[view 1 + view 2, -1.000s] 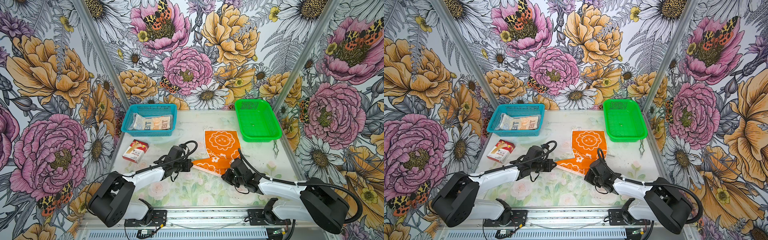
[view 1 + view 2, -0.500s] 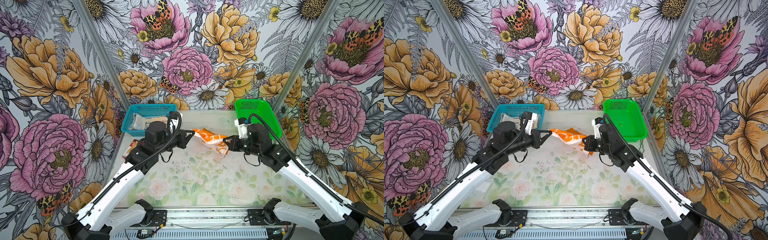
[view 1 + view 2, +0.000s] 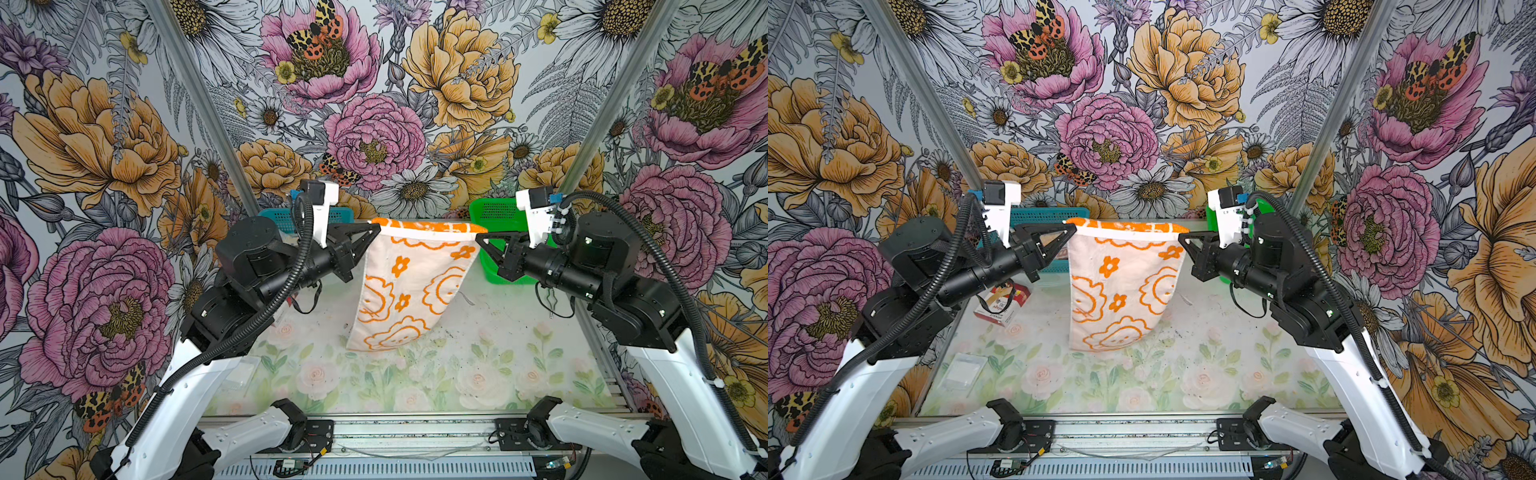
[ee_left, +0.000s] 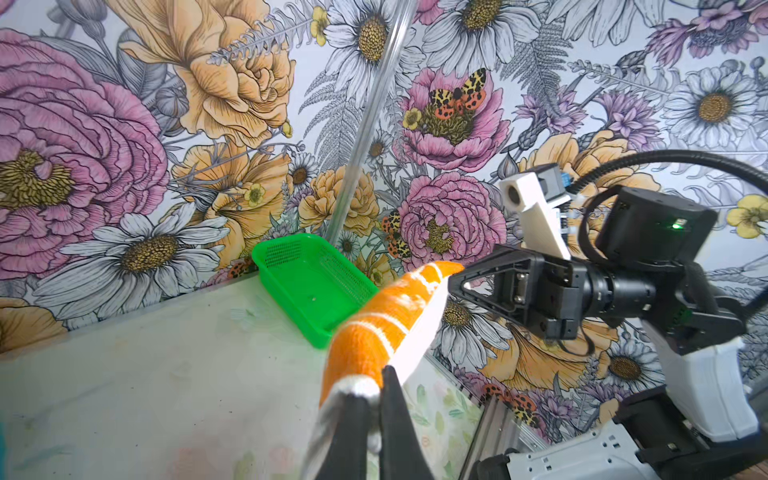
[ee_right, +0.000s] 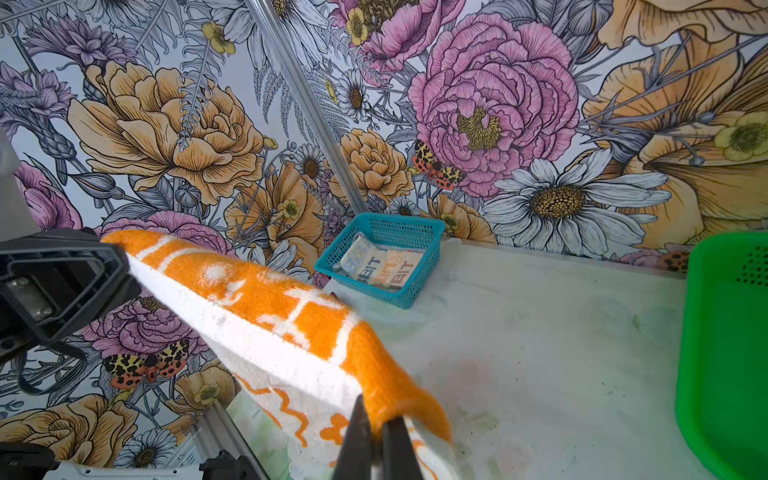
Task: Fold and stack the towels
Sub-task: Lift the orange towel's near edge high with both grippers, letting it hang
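Slippage is the worry: left pincer (image 3: 376,227) and right pincer (image 3: 478,237) are each clamped on a top corner of the orange towel (image 3: 411,286) hanging over the table (image 3: 478,374), and uneven pulling could free one.

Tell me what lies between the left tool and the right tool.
The orange towel: its top edge runs from the left tool to the right tool, each shut on a corner. Both top views show it.

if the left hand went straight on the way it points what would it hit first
Beyond the towel it grips, the right hand: it faces the left hand across the taut top edge at about equal height. Depth is unclear, so it may just miss.
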